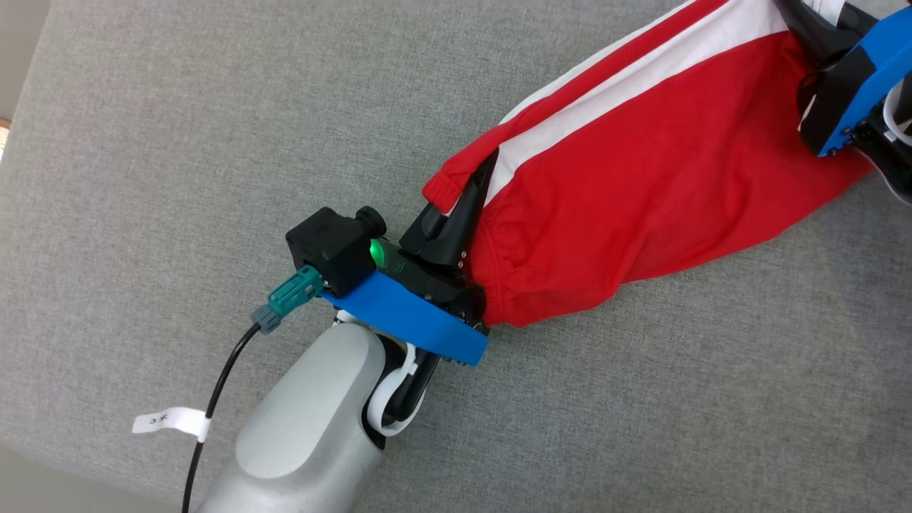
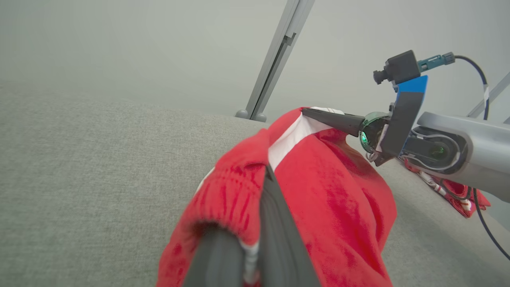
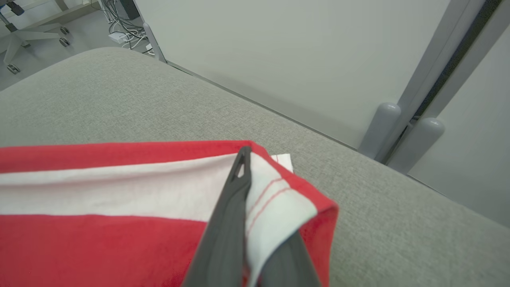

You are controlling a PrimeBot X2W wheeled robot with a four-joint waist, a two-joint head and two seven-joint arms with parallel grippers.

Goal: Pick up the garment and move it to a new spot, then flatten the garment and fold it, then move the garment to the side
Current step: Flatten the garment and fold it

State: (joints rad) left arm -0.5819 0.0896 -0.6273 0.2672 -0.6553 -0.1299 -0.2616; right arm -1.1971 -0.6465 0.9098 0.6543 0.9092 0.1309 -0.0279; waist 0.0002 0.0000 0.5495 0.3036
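Spanning the grey fabric surface (image 1: 178, 142): the red garment (image 1: 641, 178) with a white stripe, stretched between both grippers. Left gripper (image 1: 479, 187) is clamped on the elastic cuff end, well in from the surface's left edge. Right gripper (image 2: 318, 115) is clamped on the other end, at the stripe's hemmed corner, near the edge facing the wall. Can't tell if the middle touches the surface. Black cable (image 1: 214, 399) with a white tag (image 1: 167, 422) runs off the left wrist.

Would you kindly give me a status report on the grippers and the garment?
Left gripper shut on garment, at the elastic cuff. Right gripper shut on its hemmed end. Garment spans between them over grey surface. No obstruction seen.
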